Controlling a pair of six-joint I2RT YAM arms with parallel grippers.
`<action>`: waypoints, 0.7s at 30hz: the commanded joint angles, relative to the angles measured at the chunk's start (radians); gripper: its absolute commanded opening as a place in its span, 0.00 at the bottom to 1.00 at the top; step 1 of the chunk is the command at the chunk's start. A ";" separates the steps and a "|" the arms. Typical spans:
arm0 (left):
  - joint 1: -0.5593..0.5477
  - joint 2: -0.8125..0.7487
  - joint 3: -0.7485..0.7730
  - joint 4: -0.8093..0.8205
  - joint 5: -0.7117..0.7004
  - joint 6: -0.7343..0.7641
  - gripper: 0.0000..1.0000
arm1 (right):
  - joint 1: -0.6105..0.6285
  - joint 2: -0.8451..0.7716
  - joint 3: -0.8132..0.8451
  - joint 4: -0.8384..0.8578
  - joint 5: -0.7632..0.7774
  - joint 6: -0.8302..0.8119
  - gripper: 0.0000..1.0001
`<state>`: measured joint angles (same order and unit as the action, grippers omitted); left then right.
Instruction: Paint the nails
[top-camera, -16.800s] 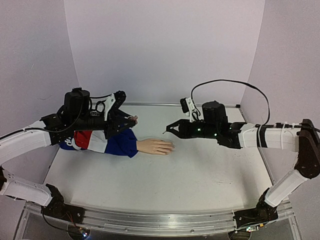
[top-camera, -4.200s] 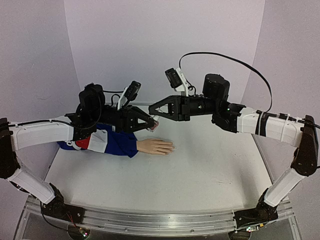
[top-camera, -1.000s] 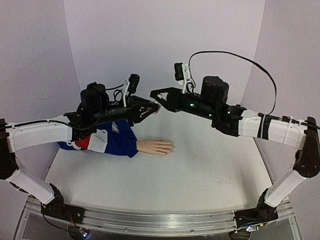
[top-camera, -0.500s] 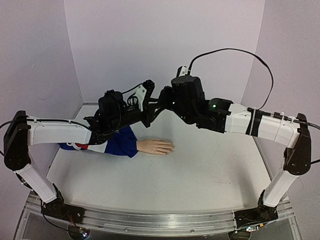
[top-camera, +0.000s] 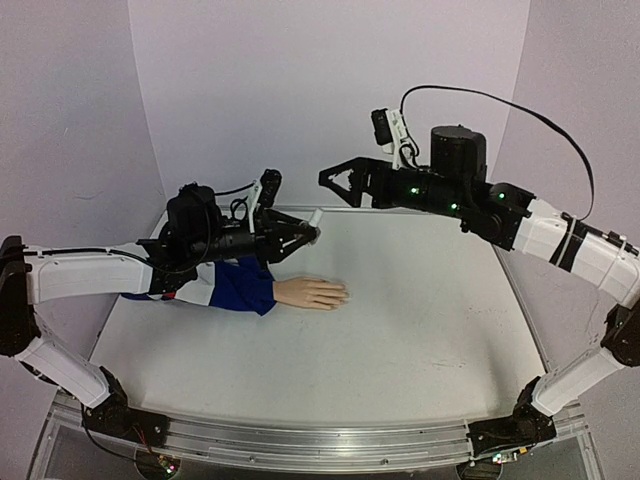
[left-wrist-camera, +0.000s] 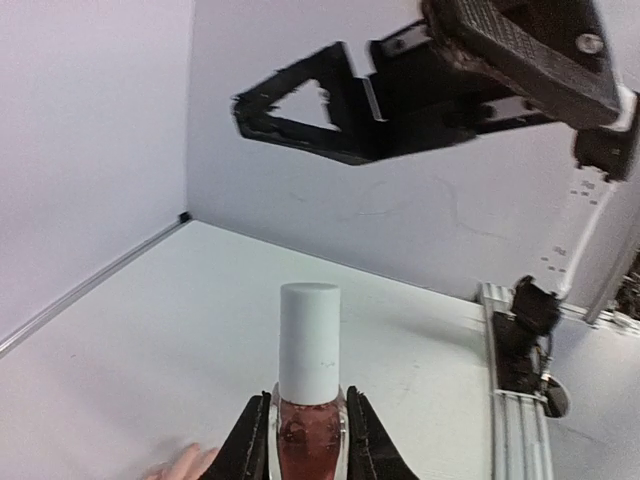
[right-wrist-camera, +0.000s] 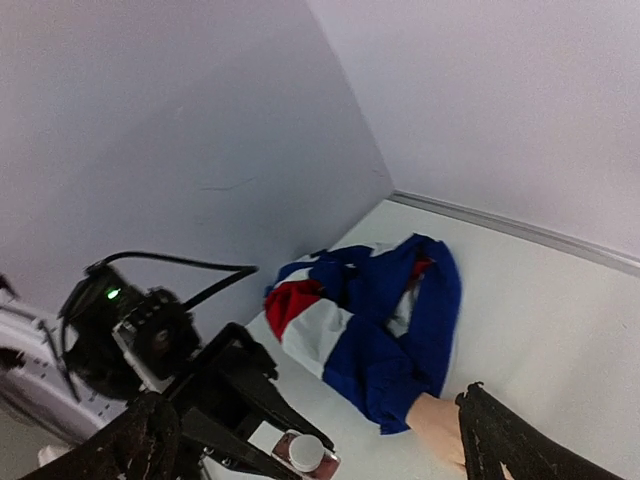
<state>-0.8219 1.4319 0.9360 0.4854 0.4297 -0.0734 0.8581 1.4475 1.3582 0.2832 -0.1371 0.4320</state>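
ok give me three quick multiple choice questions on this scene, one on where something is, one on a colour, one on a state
1. What holds the bottle?
A the left gripper
B the right gripper
C nothing

2. The bottle's cap is:
A black
B white
C blue

3. The right gripper is:
A shut on the cap
B open, apart from the bottle
C out of view

Key: 1 A, the left wrist view shows it clamped on the glass. 2 B, the cap is plainly white there. 3 B, its jaws stand spread above the bottle, touching nothing.
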 joint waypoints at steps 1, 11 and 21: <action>0.033 -0.051 0.050 0.018 0.472 -0.153 0.00 | -0.028 -0.019 -0.036 0.125 -0.572 -0.112 0.98; 0.033 -0.074 0.119 0.036 0.649 -0.266 0.00 | -0.027 0.045 -0.108 0.431 -0.824 0.008 0.65; 0.033 -0.067 0.128 0.057 0.641 -0.298 0.00 | -0.020 0.068 -0.152 0.590 -0.806 0.101 0.31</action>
<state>-0.7910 1.3922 1.0080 0.4782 1.0515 -0.3462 0.8326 1.5101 1.2053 0.7326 -0.9096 0.4969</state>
